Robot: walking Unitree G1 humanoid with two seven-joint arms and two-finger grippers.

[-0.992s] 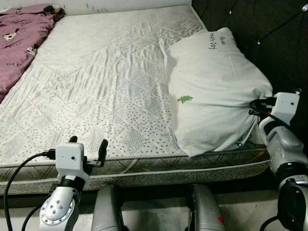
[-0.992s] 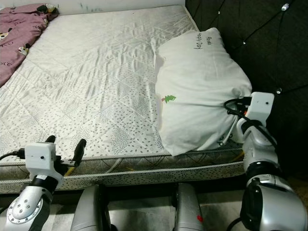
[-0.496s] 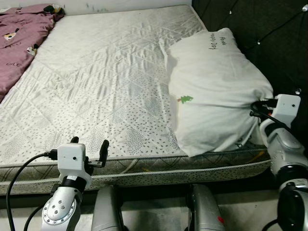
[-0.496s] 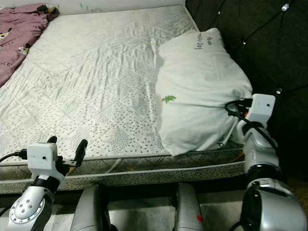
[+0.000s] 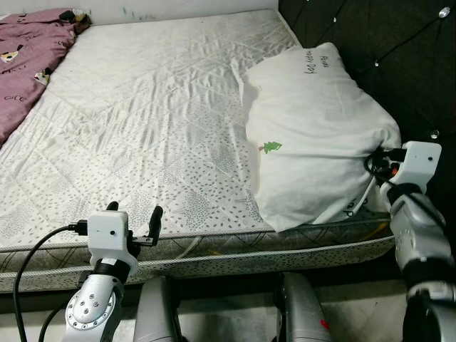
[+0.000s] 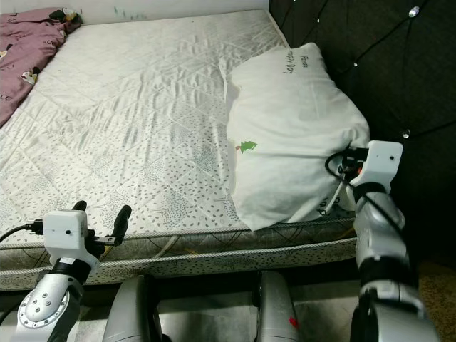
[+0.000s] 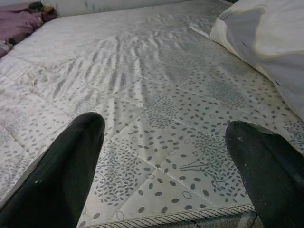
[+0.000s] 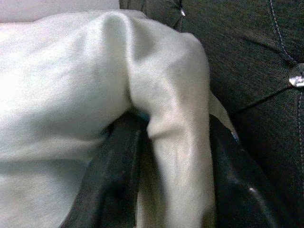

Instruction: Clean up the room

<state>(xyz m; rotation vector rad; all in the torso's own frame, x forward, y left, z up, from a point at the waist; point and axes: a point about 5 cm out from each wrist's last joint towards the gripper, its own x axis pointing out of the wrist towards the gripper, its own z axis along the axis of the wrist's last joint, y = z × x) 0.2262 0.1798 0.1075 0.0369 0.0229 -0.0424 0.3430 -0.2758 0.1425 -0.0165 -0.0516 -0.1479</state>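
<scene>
At the right of the frame, the right end effector (image 8: 164, 156) is clamped on a bunched corner of the white pillow (image 5: 317, 135) (beside the dark tufted headboard (image 5: 399, 57)). The left end effector (image 5: 132, 217), lower left, hovers spread wide at the mattress (image 5: 142, 121) edge, gripping nothing.

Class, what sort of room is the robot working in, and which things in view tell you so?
Most likely a bedroom: a bare quilted mattress, a white pillow against a dark tufted headboard, and a purple blanket.

A bare quilted mattress (image 5: 142, 121) is seen with a white pillow (image 5: 313, 135) laid at its headboard end and a purple blanket (image 5: 28, 64) bunched at the far corner.
</scene>
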